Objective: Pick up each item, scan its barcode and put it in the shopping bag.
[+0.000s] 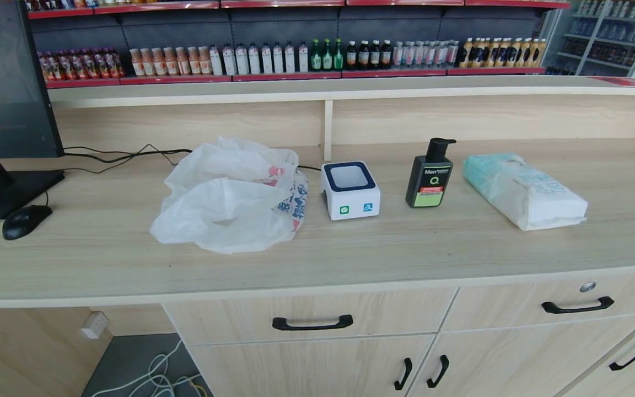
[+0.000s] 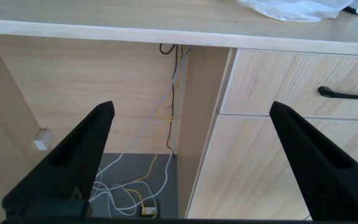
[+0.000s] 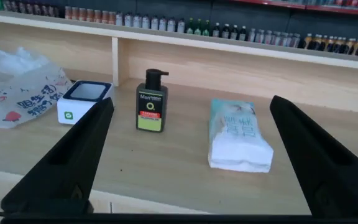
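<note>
Nearest of all, the left gripper [image 2: 191,107]: fingers spread wide with nothing between them, held nearly level in front of the cabinet, just above the counter's height. Facing an open bay of loose cables [image 2: 171,124] beside a drawer front [image 2: 291,81], and probably held there to stay out of the way. Next, the right gripper [image 3: 191,101]: likewise spread wide and empty, but held higher, just short of the counter's front edge. Aimed across it toward the goods, most likely poised for a first pick. Then the counter [image 1: 350,259] itself, with everything laid in a row, seemingly for working inward toward the bag. At the robot's left end of the row, the shopping bag [image 1: 229,204]: white plastic, slumped and crumpled, mouth not clearly open. Perhaps in need of spreading before taking anything. Just beside it, the scanner [image 1: 349,190], a small white box with its window facing up. Set between bag and goods, apparently to catch a barcode on the way over. To its right and apart from it, the pump bottle [image 1: 429,176], upright, dark with a green label, nozzle on top. Farther right, the tissue pack [image 1: 521,190], soft-wrapped, lying flat and slightly askew. Neither item scanned or bagged yet, judging by the layout. Off to the far left, a mouse [image 1: 25,220] and a monitor [image 1: 3,82] on its foot. Behind all, a raised ledge [image 1: 350,88], then shelves of drinks [image 1: 295,55].
</note>
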You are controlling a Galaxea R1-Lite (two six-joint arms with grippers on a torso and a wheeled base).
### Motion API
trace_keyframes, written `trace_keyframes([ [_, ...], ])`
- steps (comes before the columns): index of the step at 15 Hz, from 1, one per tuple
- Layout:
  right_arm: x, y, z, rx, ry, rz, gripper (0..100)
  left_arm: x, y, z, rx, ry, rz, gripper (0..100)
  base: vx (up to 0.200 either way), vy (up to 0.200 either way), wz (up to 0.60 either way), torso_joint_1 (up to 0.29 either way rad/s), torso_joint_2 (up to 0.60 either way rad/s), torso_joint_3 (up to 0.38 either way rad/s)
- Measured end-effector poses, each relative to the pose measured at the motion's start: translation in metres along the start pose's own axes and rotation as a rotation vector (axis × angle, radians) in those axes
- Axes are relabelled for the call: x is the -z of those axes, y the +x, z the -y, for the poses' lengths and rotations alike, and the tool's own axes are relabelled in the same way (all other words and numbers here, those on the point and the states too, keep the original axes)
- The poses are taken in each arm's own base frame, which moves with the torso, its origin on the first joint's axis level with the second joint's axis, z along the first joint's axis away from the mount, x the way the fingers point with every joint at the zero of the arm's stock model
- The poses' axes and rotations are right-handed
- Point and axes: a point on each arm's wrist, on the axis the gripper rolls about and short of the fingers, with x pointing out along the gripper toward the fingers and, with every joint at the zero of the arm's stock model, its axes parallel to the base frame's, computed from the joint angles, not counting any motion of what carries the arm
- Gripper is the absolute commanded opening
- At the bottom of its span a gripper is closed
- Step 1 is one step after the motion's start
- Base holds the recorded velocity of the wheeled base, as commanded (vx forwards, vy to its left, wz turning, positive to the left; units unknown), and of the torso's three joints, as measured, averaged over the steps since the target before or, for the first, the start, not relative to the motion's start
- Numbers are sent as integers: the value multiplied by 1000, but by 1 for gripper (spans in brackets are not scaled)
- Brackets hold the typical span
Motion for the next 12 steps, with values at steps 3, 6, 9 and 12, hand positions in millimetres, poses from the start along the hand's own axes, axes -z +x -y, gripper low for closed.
trace_keyframes([
  [3,12,64,4,-175,-151,54,100,0,0,0,0,-1,0,100,0,0,0,0,0,0],
  [6,31,125,10,-241,-212,59,100,0,0,0,0,0,1,100,0,0,0,0,0,0],
  [9,54,181,15,-290,-245,72,100,0,0,0,0,-1,1,100,0,0,0,0,0,0],
  [12,75,208,17,-304,-249,56,100,0,0,0,0,-2,1,100,0,0,0,0,0,0],
])
